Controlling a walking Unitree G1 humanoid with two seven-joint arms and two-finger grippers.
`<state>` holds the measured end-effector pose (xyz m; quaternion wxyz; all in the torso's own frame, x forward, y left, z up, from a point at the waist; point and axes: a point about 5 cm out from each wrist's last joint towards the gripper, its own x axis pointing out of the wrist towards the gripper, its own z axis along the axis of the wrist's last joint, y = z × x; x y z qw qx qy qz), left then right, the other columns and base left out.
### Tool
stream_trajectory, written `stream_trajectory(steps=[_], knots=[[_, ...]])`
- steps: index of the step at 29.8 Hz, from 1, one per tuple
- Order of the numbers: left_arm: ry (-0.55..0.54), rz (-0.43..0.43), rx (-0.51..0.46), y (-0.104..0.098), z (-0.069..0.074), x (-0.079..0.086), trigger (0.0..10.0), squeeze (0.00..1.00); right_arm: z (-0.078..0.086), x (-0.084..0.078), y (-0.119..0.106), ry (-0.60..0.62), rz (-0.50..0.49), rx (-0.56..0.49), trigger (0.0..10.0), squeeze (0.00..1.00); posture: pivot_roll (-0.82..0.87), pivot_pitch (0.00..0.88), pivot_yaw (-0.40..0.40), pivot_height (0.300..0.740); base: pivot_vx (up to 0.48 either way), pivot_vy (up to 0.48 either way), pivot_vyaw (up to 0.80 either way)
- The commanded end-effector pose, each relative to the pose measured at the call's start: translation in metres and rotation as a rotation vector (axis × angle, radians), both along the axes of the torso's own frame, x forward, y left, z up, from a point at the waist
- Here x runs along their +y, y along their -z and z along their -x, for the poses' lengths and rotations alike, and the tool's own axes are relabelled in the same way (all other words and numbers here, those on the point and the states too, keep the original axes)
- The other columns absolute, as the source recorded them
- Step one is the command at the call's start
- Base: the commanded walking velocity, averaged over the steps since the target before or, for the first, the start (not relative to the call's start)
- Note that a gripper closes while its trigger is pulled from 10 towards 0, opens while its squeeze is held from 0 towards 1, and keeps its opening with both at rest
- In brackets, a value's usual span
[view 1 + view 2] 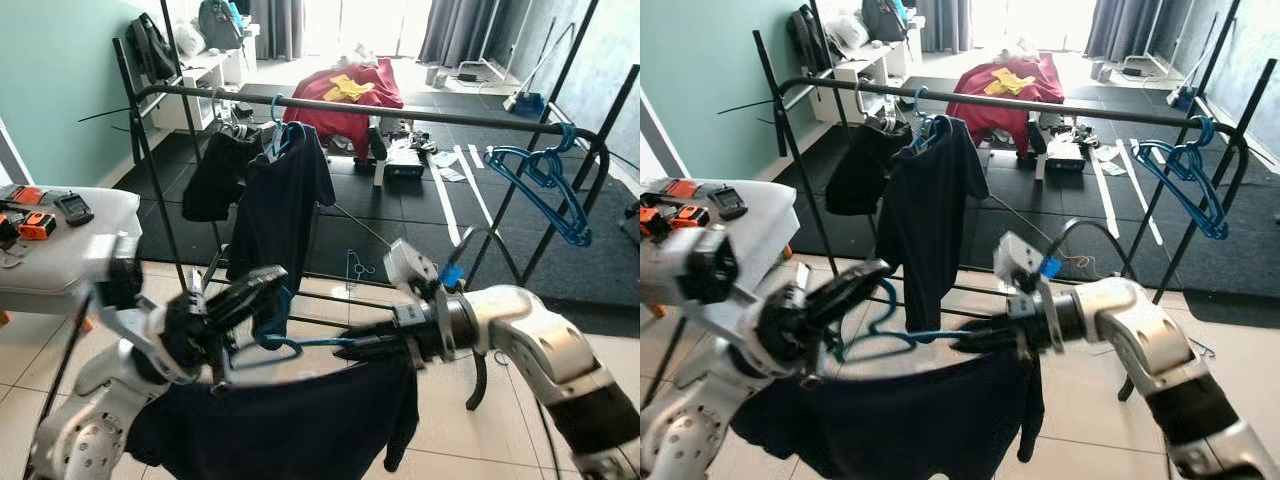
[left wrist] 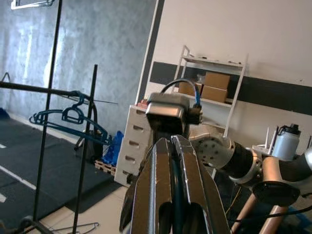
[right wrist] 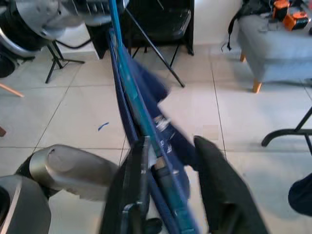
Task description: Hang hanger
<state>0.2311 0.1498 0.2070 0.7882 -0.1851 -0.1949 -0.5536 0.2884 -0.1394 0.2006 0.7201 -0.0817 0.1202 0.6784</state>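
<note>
I hold a blue plastic hanger (image 1: 290,345) low in front of me, with a dark navy shirt (image 1: 280,420) draped from it. My left gripper (image 1: 278,284) is shut on the hanger near its hook, and in the left wrist view its fingers (image 2: 187,175) press close together. My right gripper (image 1: 342,350) reaches in from the right. In the right wrist view the hanger's arm (image 3: 127,83) and the shirt's collar lie between its parted fingers (image 3: 217,185). The black clothes rail (image 1: 400,111) crosses the scene behind and above the hanger.
On the rail hang a navy shirt (image 1: 285,200) and a black garment (image 1: 215,170) at left, and empty blue hangers (image 1: 545,185) at right. A grey table (image 1: 70,250) with orange tools stands at my left. Behind the rail, clutter and a red cloth (image 1: 345,95) cover the dark floor mat.
</note>
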Motion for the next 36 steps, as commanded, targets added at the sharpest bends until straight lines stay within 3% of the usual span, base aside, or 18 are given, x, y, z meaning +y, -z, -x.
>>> stream_trajectory(steps=[1, 9, 12, 14, 15, 17, 20, 21, 22, 23, 28, 30, 36], knots=[[0.005, -0.030, -0.016, -0.004, -0.001, 0.002, 0.0, 0.00, -0.003, -0.004, -0.005, 0.018, 0.002, -0.037, 10.0, 1.00, -0.13, 0.000, 0.021, 0.740, 0.000, 0.000, 0.00], [-0.062, -0.093, -0.043, -0.013, -0.007, 0.018, 0.0, 0.00, 0.002, -0.022, -0.029, 0.073, -0.029, -0.115, 10.0, 1.00, -0.13, 0.004, 0.042, 0.740, 0.000, 0.000, 0.00], [-0.155, -0.059, -0.064, -0.021, -0.011, 0.025, 0.0, 0.00, 0.004, -0.022, -0.018, 0.143, -0.083, -0.120, 10.0, 1.00, -0.15, 0.011, 0.053, 0.740, 0.000, 0.000, 0.00], [-0.235, -0.028, -0.061, -0.022, -0.009, 0.033, 0.0, 0.00, 0.000, -0.024, 0.004, 0.301, -0.173, -0.088, 10.0, 1.00, -0.15, 0.011, 0.049, 0.740, 0.000, 0.000, 0.00], [-0.235, -0.028, -0.061, -0.022, -0.009, 0.033, 0.0, 0.00, 0.000, -0.024, 0.004, 0.301, -0.173, -0.088, 10.0, 1.00, -0.15, 0.011, 0.049, 0.740, 0.000, 0.000, 0.00], [-0.284, -0.017, -0.059, -0.022, -0.004, 0.041, 0.0, 0.00, 0.000, -0.030, 0.023, 0.441, -0.231, -0.049, 10.0, 1.00, -0.13, 0.019, 0.045, 0.740, 0.000, 0.000, 0.00], [-0.301, -0.009, -0.067, -0.025, 0.001, 0.046, 0.0, 0.00, 0.004, -0.036, 0.031, 0.484, -0.248, -0.015, 10.0, 1.00, -0.12, 0.024, 0.044, 0.740, 0.000, 0.000, 0.00], [-0.293, -0.027, -0.085, -0.029, 0.008, 0.051, 0.0, 0.00, 0.010, -0.043, 0.035, 0.489, -0.250, 0.010, 10.0, 0.49, -0.12, 0.024, 0.044, 0.740, 0.000, 0.000, 0.00], [-0.293, -0.027, -0.085, -0.029, 0.008, 0.051, 0.0, 0.00, 0.010, -0.043, 0.035, 0.489, -0.250, 0.010, 10.0, 0.49, -0.12, 0.024, 0.044, 0.740, 0.000, 0.000, 0.00], [-0.281, -0.047, -0.105, -0.034, 0.013, 0.055, 0.0, 0.00, 0.014, -0.050, 0.034, 0.478, -0.268, 0.035, 10.0, 0.00, -0.12, 0.025, 0.042, 0.740, 0.000, 0.000, 0.00], [-0.243, -0.077, -0.158, -0.048, 0.019, 0.061, 0.0, 0.00, 0.016, -0.064, 0.022, 0.439, -0.269, 0.035, 10.0, 0.00, -0.12, 0.023, 0.038, 0.740, 0.000, 0.000, 0.00], [-0.223, -0.065, -0.216, -0.065, 0.021, 0.063, 0.0, 0.00, 0.019, -0.071, 0.017, 0.398, -0.225, 0.027, 10.0, 0.00, -0.12, 0.021, 0.038, 0.740, 0.000, 0.000, 0.00], [-0.148, -0.048, -0.282, -0.083, 0.022, 0.056, 0.0, 0.00, 0.023, -0.063, 0.017, 0.323, -0.194, 0.036, 10.0, 0.00, -0.11, 0.021, 0.045, 0.740, 0.000, 0.000, 0.00]])
